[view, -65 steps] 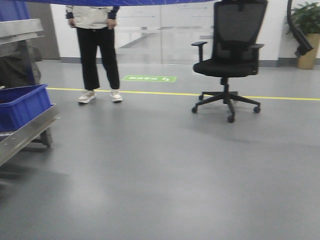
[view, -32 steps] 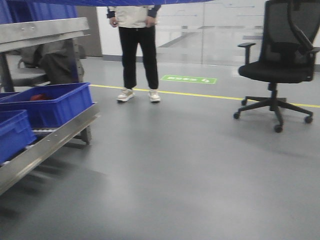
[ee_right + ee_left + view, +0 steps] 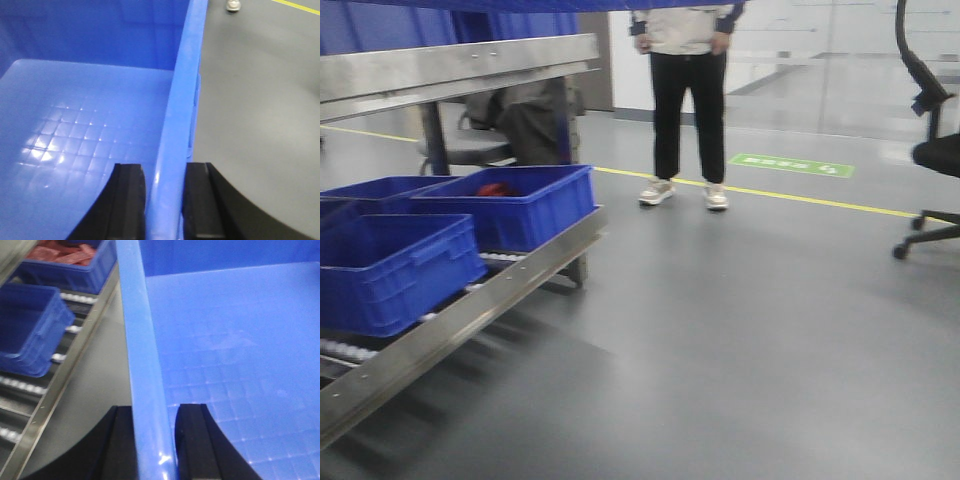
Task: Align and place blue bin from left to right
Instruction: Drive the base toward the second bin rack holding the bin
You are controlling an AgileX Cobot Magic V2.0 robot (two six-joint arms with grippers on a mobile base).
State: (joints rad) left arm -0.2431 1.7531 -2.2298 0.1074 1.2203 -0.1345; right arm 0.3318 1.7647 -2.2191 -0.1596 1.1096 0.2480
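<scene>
- The left gripper [image 3: 152, 442] pinches the left wall of the blue bin [image 3: 230, 340], one black finger inside the rim and one outside.
- The right gripper [image 3: 162, 202] clamps the opposite wall the same way, so the bin is held between both arms above grey floor.
- To the bin's left, blue crates [image 3: 395, 265] sit on a steel roller rack [image 3: 470, 310]; the far crate [image 3: 520, 210] holds red parts [image 3: 495, 188].
- Beyond the rack, a person [image 3: 685, 100] stands beside a yellow floor line [image 3: 800, 197].
</scene>
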